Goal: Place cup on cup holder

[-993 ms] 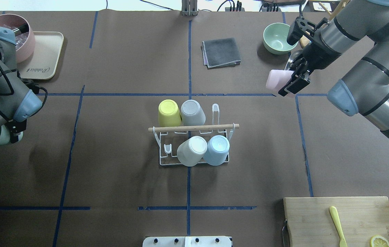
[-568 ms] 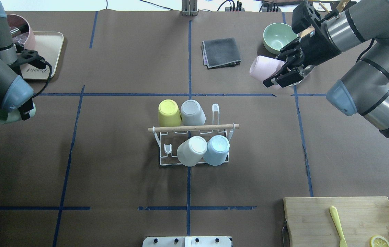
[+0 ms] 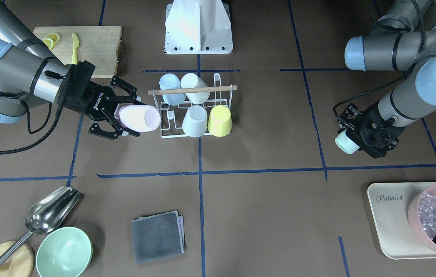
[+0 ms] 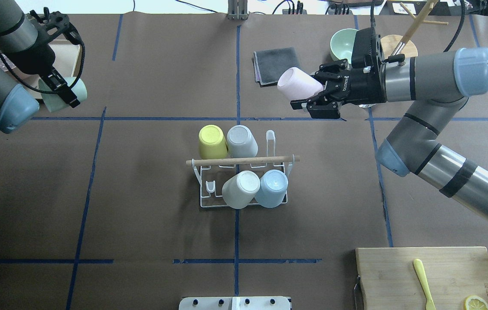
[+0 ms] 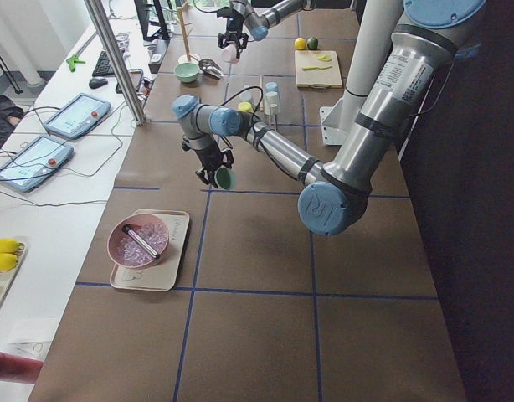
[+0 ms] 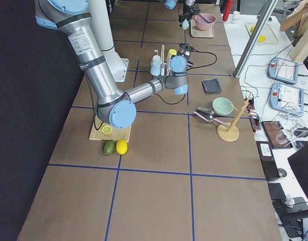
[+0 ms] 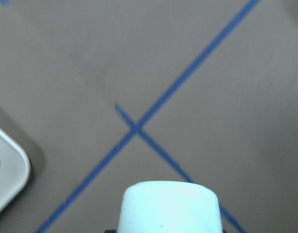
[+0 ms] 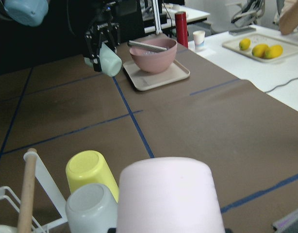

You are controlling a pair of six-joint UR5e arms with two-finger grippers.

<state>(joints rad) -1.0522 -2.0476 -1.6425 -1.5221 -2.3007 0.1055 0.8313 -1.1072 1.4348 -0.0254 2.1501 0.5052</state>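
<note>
Pink plastic cup (image 4: 297, 82) sits clamped in the right gripper (image 4: 308, 88), one finger on each side. It lies roughly sideways in the air with its closed base pointing away from the wrist. In the overhead view it hangs beyond the right end of the white wire cup holder (image 4: 244, 160), apart from it and not on any prong. The front view puts it just beside that end of the rack.

The holder stands mid-table on the brown paper-covered table (image 4: 140, 193). It carries four upturned cups: yellow cup (image 4: 212, 141) and grey cup (image 4: 242, 141) in the far row, cream cup (image 4: 240, 188) and light blue cup (image 4: 272, 187) in the near row. A bare white prong (image 4: 270, 140) stands just beside the grey cup.

The left gripper (image 4: 63, 88) is clenched around a mint green cup (image 3: 344, 142), held over the table's far left, well apart from the holder and near the beige tray (image 3: 379, 215) with the pink bowl (image 3: 418, 207).

Folded grey cloth (image 4: 277, 65) and a mint green bowl (image 4: 343, 43) lie behind the right gripper. A wooden cutting board (image 4: 399, 280) is at the near right corner.
</note>
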